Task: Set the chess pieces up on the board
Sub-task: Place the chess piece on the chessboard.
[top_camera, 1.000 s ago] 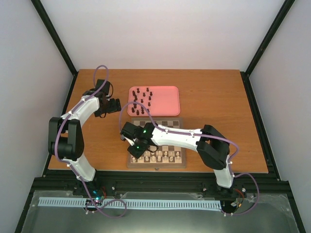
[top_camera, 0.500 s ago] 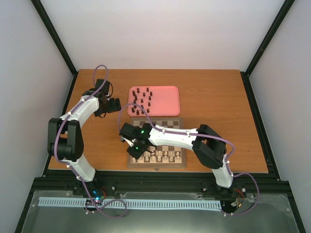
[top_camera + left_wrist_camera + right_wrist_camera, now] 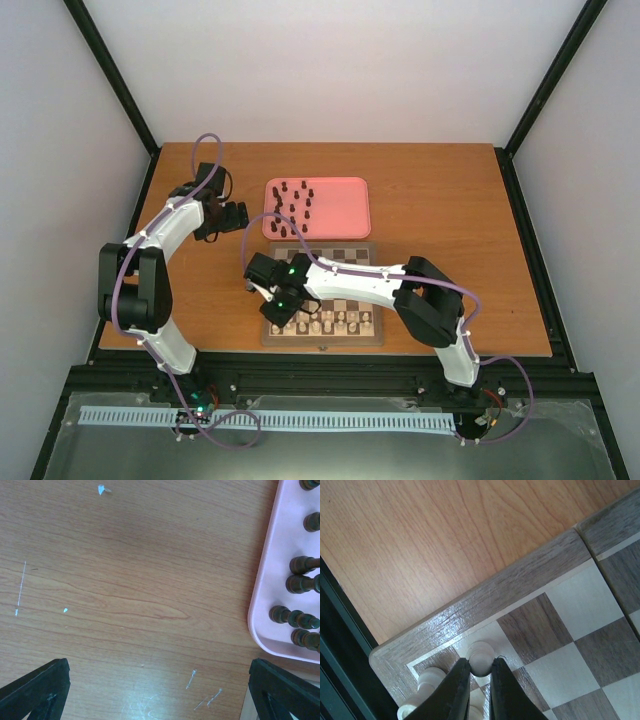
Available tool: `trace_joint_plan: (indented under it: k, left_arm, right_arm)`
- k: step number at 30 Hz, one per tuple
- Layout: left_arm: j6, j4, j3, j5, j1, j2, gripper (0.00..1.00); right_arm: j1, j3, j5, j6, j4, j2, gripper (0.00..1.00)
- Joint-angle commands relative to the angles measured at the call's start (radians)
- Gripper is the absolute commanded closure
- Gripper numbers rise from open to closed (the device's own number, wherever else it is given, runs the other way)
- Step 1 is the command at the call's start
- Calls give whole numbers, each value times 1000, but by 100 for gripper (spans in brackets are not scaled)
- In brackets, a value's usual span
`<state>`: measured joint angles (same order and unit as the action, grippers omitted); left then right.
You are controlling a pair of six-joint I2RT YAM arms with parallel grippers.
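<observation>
1. Plainly, our right pincer (image 3: 481, 665) was clenched on a cream piece (image 3: 480, 652). Its two dark fingers (image 3: 460, 680) pressed the piece's rounded head from either side.
2. Beneath that pincer lay the board (image 3: 495, 596). The gripped piece hung over the squares nearest one corner, and we could not tell whether its base touched the wood.
3. Just beside the clenched fingers, toward the board's border, stood a second cream piece (image 3: 430, 677), apart from the gripped one.
4. From overhead we saw more cream pieces (image 3: 335, 320) in rows running away from the right pincer along the near side of the board.
5. Our left pincer (image 3: 160, 685) was released, its fingers (image 3: 40, 687) spread wide and holding nothing above the bare table (image 3: 125, 580).
6. Just outside that pincer's right-hand finger sat the pink tray (image 3: 265, 580), resting on the table.
7. Several dark pieces (image 3: 300, 582) lay inside the tray, none of them between the left pincer's fingers.
8. We noted that the two pincers were well apart, the left one beside the tray and the right one over the board.
</observation>
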<state>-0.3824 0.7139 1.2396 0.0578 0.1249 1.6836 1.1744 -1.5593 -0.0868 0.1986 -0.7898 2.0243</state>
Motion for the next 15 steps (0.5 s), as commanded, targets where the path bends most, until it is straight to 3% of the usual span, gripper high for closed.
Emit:
trace_joint_plan:
  k: [1,7,15]
  left_arm:
    - [-3,6,34,-3,4,-26,0]
    - [-3,6,34,-3,4,-21,0]
    - [-3,8,35,-2,4,-20,0]
  right_arm:
    - [13,-28,4,-13,-6,25,88]
    - [13,-25,15,-17,-6,14,79]
    - [13,-32,50,-27,-19,-12,75]
